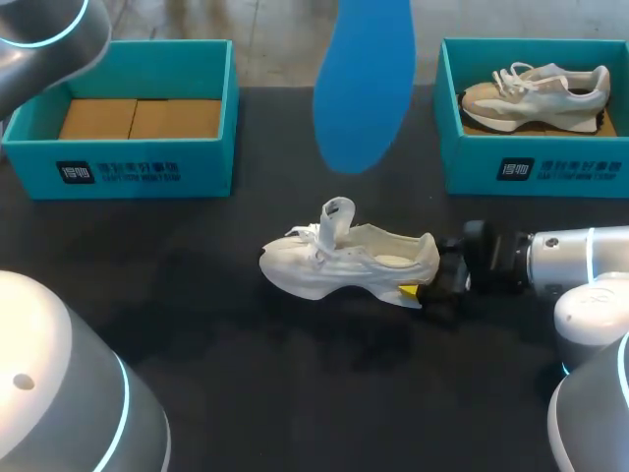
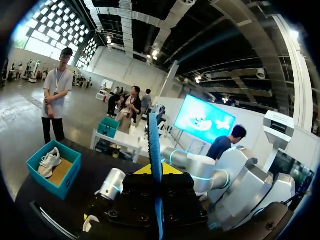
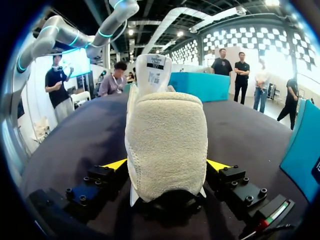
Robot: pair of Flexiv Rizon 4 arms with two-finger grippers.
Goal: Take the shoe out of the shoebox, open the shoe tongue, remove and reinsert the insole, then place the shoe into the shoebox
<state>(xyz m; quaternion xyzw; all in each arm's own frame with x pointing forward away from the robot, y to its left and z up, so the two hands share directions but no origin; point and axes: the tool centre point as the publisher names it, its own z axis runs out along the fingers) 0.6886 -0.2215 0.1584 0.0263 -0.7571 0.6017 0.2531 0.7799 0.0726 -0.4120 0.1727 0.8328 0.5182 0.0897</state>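
Blue insole (image 1: 362, 88); white shoe (image 1: 344, 261), perhaps suede

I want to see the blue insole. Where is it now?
In the head view the blue insole hangs high in the middle, above the white shoe, held by the left hand.

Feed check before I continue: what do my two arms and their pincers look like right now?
The left arm and right arm are rounded silver-grey shells with glowing cyan rings at the joints. The right arm ends in a black wrist section. The left pincer and right pincer are black bolted blocks with bright yellow wedge-shaped tips.
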